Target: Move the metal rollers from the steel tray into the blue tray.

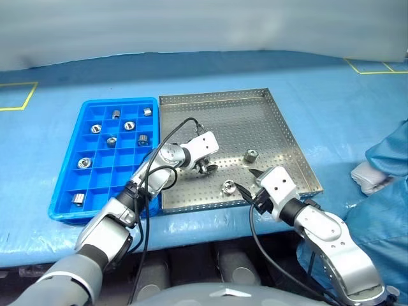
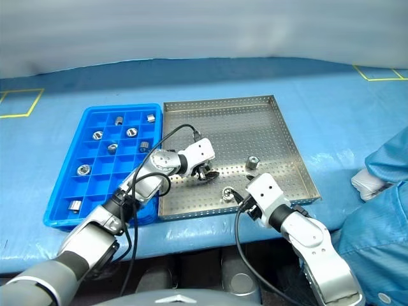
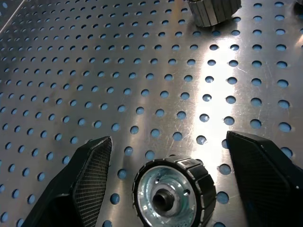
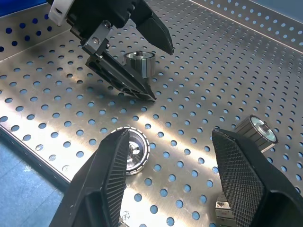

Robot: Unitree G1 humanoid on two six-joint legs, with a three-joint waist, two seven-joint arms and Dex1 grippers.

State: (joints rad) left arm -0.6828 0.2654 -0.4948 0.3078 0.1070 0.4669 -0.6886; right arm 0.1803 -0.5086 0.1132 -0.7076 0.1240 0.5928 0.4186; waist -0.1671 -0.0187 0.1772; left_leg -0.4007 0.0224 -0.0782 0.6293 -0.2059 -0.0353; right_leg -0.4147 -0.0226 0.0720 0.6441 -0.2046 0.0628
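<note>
Left pincer [image 3: 163, 184] wide apart around ribbed shiny roller [image 3: 173, 191] on perforated steel tray [image 3: 118, 85].

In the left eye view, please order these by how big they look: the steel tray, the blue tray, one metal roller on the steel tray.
1. steel tray
2. blue tray, narrower
3. roller, by far the smallest

The trays lie side by side, so nearness hardly matters.

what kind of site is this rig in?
Likely a factory-style parts-sorting bench or a training mock-up. Clues: a perforated steel tray with loose metal rollers, a gridded blue tray partly filled, and a blue sheet with yellow taped marks.
</note>
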